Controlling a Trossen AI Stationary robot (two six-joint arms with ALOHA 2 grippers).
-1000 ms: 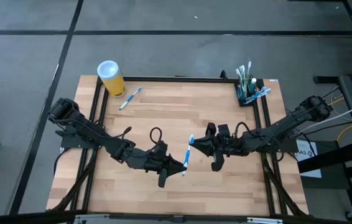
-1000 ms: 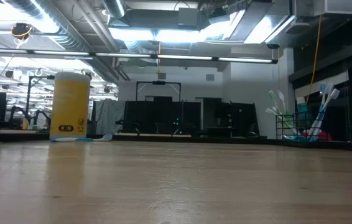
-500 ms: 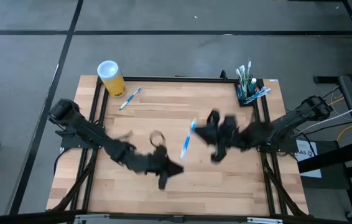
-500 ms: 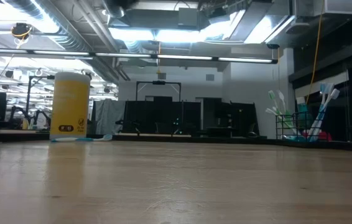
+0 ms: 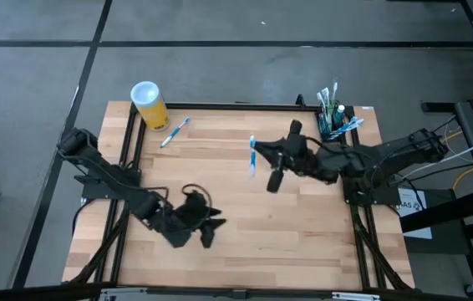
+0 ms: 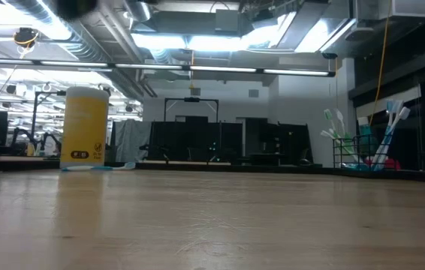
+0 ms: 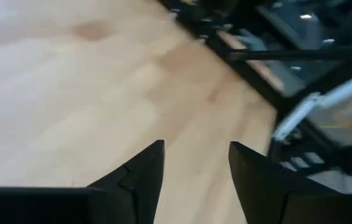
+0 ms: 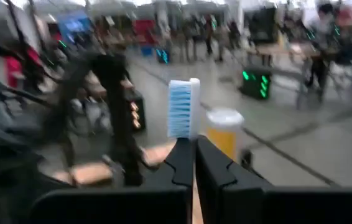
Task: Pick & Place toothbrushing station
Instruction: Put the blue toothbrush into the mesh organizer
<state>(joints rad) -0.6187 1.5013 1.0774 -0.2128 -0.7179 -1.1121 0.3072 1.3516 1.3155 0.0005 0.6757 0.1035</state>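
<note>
Toothbrushing station (image 5: 333, 123) is sitting at the table's far right corner. Blue toothbrush (image 5: 252, 155) is being carried, pinched in the right gripper (image 5: 257, 156); insertion is judged pending. Left gripper (image 7: 196, 163) is hanging spread, empty.

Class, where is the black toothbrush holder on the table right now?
In the high view the black toothbrush holder stands at the table's far right corner with brushes upright in it, just beyond the right gripper.

blurred: right wrist background | hidden: toothbrush (image 8: 183, 116) handle, inside right hand (image 8: 194, 163)
</note>
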